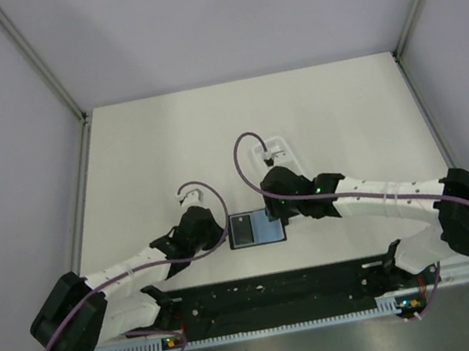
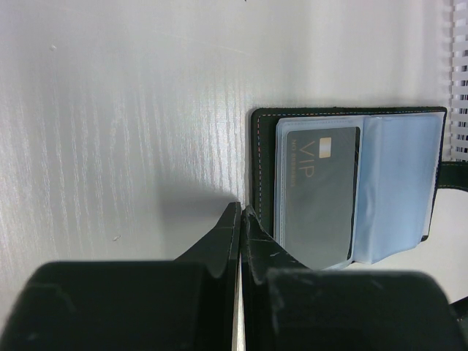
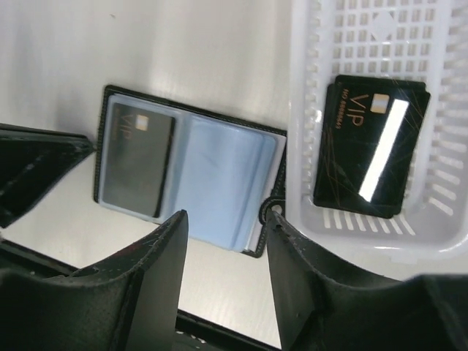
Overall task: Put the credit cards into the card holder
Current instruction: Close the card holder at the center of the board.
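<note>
right wrist view only: white tray (image 3: 301, 110), frame right, holds stacked credit cards (image 3: 369, 150), print "vip". card holder (image 3: 219, 186) open, frame centre, one card (image 3: 137, 157) sleeved. left gripper (image 2: 240, 219) fingers pressed together; right gripper (image 3: 223, 219) spread apart.

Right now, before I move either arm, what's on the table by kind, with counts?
Holder: 1, lying open
Tray: 1
Card in holder: 1
Cards in tray: 1 on top, with edges of more beneath; number unclear
Total: 4 at least
</note>
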Controlling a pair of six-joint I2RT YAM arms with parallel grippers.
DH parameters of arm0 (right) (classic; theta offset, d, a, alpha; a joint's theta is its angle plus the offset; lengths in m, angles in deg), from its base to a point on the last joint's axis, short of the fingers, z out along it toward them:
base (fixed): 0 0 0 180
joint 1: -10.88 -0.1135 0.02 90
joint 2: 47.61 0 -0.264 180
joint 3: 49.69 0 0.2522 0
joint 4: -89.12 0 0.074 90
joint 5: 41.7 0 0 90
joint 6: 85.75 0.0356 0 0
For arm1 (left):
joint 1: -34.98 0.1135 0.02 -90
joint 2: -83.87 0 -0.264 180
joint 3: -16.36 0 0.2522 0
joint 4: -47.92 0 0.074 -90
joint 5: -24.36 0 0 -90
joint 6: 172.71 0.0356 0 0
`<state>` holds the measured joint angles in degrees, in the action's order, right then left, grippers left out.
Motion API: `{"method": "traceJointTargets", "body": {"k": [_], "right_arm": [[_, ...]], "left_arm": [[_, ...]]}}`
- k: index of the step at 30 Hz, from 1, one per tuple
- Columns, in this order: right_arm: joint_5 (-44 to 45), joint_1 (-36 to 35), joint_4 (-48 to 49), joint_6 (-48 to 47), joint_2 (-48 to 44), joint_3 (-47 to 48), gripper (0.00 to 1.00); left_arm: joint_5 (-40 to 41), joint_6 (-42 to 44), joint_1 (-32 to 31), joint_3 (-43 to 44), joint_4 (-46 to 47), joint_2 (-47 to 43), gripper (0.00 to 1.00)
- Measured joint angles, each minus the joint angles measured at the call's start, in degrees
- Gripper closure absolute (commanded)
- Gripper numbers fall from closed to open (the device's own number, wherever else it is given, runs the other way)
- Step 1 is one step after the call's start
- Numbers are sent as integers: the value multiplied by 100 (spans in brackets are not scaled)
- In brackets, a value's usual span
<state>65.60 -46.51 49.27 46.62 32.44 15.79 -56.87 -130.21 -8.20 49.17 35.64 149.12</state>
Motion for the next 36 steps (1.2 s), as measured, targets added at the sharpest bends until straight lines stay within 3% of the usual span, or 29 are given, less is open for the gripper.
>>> {"method": "traceJointTargets", "body": {"k": [10, 22, 28, 32, 36], "right_arm": [[-168, 0, 400, -55, 291, -33, 52], [109, 168, -142, 223, 612, -22, 46], [203, 168, -516, 229, 802, 201, 48], [164, 164, -540, 223, 826, 240, 62], [142, 164, -549, 199, 839, 240, 88]], "left_arm": [[0, 0, 0, 0, 0, 0, 100], [0, -2, 0, 0, 0, -2, 100], [0, -13, 0, 0, 2, 0, 100], [0, -15, 0, 0, 2, 0, 100], [0, -15, 0, 0, 2, 0, 100]]}}
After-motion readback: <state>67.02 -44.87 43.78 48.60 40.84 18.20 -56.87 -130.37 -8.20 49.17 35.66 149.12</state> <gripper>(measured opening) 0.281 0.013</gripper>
